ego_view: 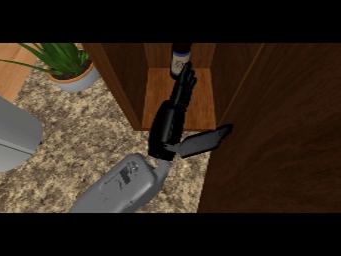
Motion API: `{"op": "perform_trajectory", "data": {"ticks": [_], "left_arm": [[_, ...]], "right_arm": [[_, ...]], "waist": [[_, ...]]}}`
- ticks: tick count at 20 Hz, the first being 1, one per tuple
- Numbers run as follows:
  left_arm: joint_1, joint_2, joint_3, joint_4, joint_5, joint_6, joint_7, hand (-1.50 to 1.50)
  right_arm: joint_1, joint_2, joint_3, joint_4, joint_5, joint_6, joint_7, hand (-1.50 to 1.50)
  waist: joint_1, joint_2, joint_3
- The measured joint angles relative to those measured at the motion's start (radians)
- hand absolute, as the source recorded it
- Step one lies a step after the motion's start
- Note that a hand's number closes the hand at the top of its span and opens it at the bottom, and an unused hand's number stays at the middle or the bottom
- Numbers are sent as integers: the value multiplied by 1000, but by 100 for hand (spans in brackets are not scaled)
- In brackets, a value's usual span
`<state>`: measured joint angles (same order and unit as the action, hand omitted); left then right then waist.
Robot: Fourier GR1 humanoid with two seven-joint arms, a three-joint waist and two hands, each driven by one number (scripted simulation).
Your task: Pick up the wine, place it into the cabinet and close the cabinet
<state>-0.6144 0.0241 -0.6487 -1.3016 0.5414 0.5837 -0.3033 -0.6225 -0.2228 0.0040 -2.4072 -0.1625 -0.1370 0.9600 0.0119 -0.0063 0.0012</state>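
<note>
The wine bottle stands upright deep inside the open wooden cabinet, at the back of its shelf; only its dark body and label show under the top edge. My left hand reaches into the cabinet with its fingers stretched straight, their tips just in front of the bottle and not curled round it. Its thumb sticks out to the right near the shelf's front edge. The hand is open. My right hand is out of sight.
A broad dark wood panel, seemingly the open cabinet door, fills the right side. A potted plant stands to the left of the cabinet on the speckled counter. A grey rounded object lies at the far left.
</note>
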Motion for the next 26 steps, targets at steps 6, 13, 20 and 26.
{"op": "perform_trajectory", "data": {"ticks": [6,13,20,26], "left_arm": [[183,0,-91,-226,-29,97,-2,150],[394,85,-184,-478,-67,85,9,150],[549,257,-198,-690,-60,-2,14,150],[676,430,-104,-807,27,-142,-21,150]], "right_arm": [[-4,9,36,-24,41,-24,17,-150],[-10,15,55,-19,66,-33,18,-150],[3,11,86,-18,7,3,13,150],[-26,48,173,-5,-14,30,10,150]], "waist": [[-4,0,-1],[-5,2,-2],[-2,3,0],[4,4,2]]}}
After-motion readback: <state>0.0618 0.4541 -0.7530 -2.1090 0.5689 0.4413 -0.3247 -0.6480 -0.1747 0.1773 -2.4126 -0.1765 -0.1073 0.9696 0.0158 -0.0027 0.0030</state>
